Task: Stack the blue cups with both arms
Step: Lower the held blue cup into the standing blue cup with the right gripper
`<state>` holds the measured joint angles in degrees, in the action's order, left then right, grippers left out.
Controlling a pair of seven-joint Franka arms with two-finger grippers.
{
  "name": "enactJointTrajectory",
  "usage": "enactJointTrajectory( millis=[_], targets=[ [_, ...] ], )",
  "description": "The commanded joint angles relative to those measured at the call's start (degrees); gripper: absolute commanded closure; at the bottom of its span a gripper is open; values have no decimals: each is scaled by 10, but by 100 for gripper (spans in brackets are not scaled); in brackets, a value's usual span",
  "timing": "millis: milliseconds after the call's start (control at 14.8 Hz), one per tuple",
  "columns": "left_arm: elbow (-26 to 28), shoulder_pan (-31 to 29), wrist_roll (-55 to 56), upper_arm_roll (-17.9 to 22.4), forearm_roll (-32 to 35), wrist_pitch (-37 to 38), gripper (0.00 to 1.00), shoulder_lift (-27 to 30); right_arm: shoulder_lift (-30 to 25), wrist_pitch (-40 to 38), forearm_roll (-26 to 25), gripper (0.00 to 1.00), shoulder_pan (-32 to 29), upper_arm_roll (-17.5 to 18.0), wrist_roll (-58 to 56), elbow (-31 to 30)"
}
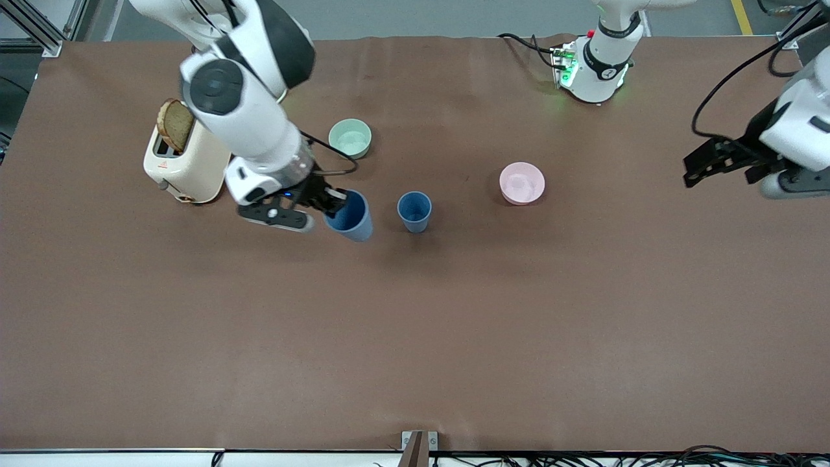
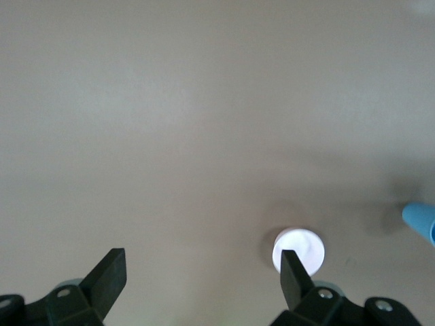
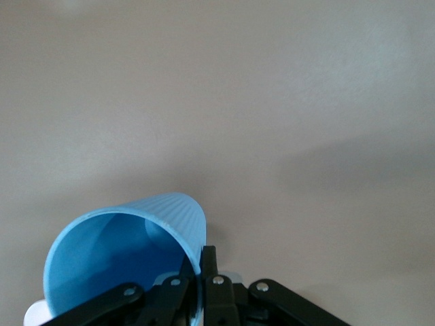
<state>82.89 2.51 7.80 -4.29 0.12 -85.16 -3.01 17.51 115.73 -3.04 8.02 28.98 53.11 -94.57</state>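
My right gripper is shut on the rim wall of one blue cup and holds it tilted, high over the table. In the right wrist view one finger is inside this cup and one outside, at the gripper. The second blue cup stands upright on the table beside it, toward the left arm's end. My left gripper waits open and empty over the left arm's end of the table. Its wrist view shows the spread gripper and a bit of a blue cup.
A cream toaster with a bread slice stands toward the right arm's end. A pale green bowl sits farther from the front camera than the held cup. A pink bowl sits between the cups and my left gripper; it also shows in the left wrist view.
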Motion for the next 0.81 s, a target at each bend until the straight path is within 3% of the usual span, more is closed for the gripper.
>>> enactJointTrajectory(
  millis=[0, 406, 744],
  targets=[
    [45, 11, -19, 17, -15, 1, 0, 39, 35, 5, -40, 98, 13, 29, 78, 6],
    [44, 13, -11, 12, -10, -4, 0, 41, 93, 55, -55, 98, 49, 31, 86, -1],
    [49, 13, -9, 12, -8, -1, 0, 42, 94, 56, -55, 97, 65, 41, 87, -27]
  ],
)
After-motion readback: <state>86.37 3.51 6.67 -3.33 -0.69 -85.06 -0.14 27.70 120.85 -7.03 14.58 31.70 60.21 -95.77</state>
